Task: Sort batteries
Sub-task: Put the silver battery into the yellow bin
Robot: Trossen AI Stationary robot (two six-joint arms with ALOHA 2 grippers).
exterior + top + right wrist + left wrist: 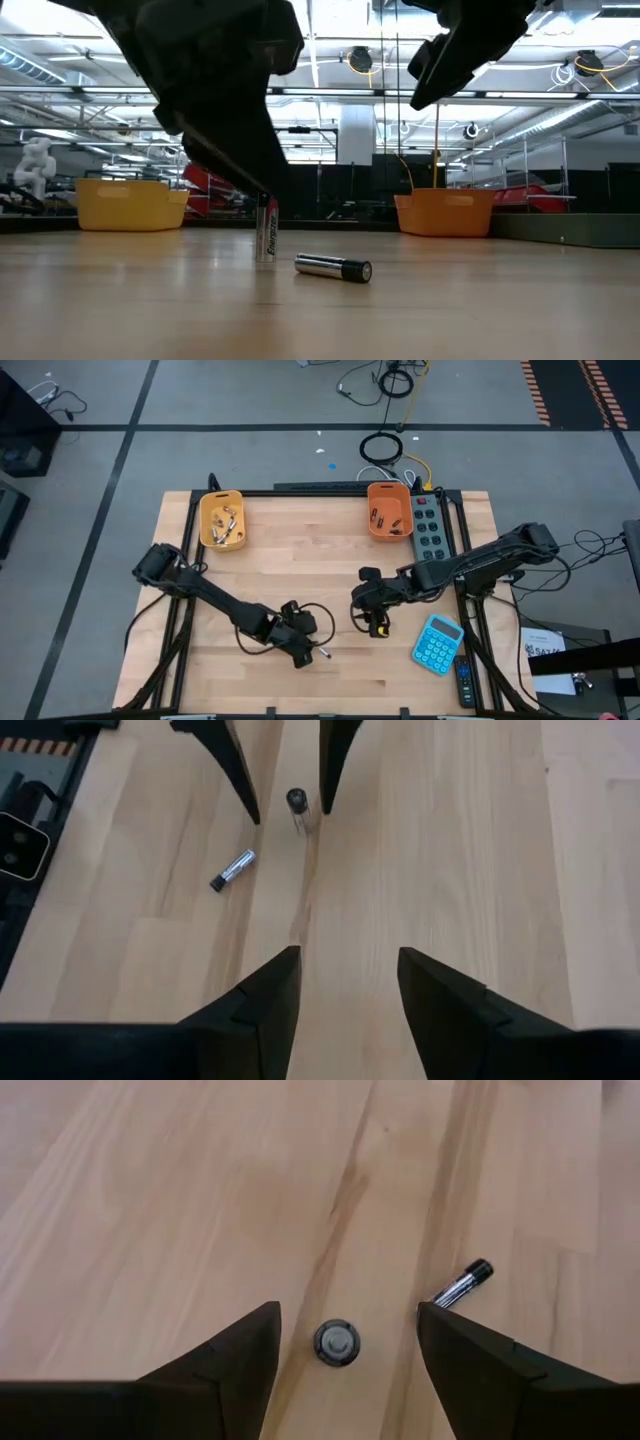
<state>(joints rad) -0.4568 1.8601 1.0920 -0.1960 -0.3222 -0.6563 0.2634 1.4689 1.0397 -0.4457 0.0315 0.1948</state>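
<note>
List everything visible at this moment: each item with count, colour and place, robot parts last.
Upright silvery cylindrical battery: one, standing on end at the table's near middle, between the left pincer's fingers.
Lying silvery battery with dark end: one, flat on the wood beside the upright one.
Yellow plastic bin: one, far left, several batteries inside.
Orange plastic bin: one, far right, a few batteries inside.
Grey power strip: one, right of the orange bin.
Blue calculator: one, near right.
Wooden table: one, light.
Left pincer: dark, open, around the upright battery.
Right pincer: dark, open, holding nothing, right of centre.
</note>
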